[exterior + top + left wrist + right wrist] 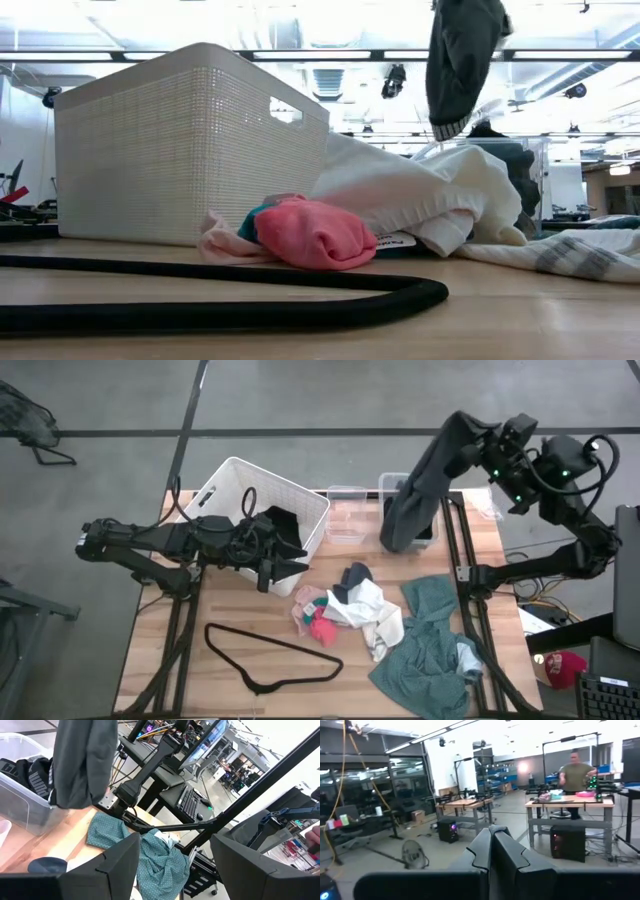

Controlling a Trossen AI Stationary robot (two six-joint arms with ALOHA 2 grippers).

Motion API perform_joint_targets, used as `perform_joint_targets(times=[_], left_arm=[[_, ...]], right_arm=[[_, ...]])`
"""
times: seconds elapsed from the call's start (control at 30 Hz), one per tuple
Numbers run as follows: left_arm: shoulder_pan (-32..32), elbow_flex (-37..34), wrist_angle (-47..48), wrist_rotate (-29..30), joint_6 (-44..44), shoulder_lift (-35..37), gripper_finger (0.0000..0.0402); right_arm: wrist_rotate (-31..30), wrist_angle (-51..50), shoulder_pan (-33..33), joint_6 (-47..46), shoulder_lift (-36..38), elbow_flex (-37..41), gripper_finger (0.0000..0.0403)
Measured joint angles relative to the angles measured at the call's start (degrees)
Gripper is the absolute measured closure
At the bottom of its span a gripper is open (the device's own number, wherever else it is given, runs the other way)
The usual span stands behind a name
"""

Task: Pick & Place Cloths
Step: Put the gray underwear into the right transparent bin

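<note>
1. Dark cloth (415, 495) hangs from the right gripper (478, 438), held high over the far right of the table, above a clear bin (392, 488) w/ black fabric already in it. Right jaws are pressed together on its top edge; the wrist view shows the fingers shut, with no cloth visible between them.
2. Long axis: near vertical, top at the gripper, free hem pointing down. From the low view the ribbed hem (450, 125) dangles well clear of the pile.
3. Risk: it's held by an edge only, so a fast swing could let it slip out, I'd guess. The low end could also drag on the bin rim and tip or shift the bin.
4. If it's bound for the basket (225, 485), the path crosses the left arm; the trailing hem could snag it.
5. Rest of the cloths: white/pink heap (345, 610) mid-table, teal cloth (430, 645) at near right, partly over the edge, so it could slide off if tugged.
6. Left gripper (268, 565) sits just beside the basket's near corner, jaws spread, holding nothing per its wrist view.
7. Hanger (270, 655) lies near the heap; could get caught up w/ a grab there.
</note>
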State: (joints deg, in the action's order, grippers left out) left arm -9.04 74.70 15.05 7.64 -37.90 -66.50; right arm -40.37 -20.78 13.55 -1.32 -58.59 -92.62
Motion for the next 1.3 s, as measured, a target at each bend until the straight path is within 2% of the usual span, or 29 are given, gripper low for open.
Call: perform_joint_targets(times=[0.17, 0.53, 0.63, 0.77, 0.93, 1.2, 1.3], left_arm=[[0.0, 0.0, 0.06, 0.0, 0.01, -0.02, 0.0151], [-0.02, -1.01, 1.41, 0.57, -0.69, -0.03, 0.0151], [-0.02, -1.84, 1.23, 0.57, -2.42, -0.07, 0.0151], [-0.07, -3.14, 1.05, 0.58, -4.8, -0.08, 0.0151], [-0.46, -3.76, -0.42, 0.57, -5.56, -0.07, 0.0151], [-0.46, -3.8, -4.52, 0.57, -3.97, -0.07, 0.0151], [-0.48, -3.8, -4.55, 0.49, -3.97, -0.04, 0.0151]], right_arm=[[1.55, 0.06, 3.34, -0.19, -0.17, 0.0, 0.0394], [1.94, -2.87, 5.99, 0.0, -3.52, 0.0, 0.0394], [1.33, -11.51, 7.28, -3.73, -4.71, -0.02, 0.0394], [1.4, -30.61, 9.82, -14.08, -6.96, 0.04, 0.0394], [2.91, -50.79, 11.5, -21.93, -10.91, 0.31, 0.0394], [8.38, -69.25, 14.41, -29.6, -20.57, 1.04, 0.0394], [12.27, -68.57, 14.95, -27.98, -23.13, 1.96, 0.0394]])
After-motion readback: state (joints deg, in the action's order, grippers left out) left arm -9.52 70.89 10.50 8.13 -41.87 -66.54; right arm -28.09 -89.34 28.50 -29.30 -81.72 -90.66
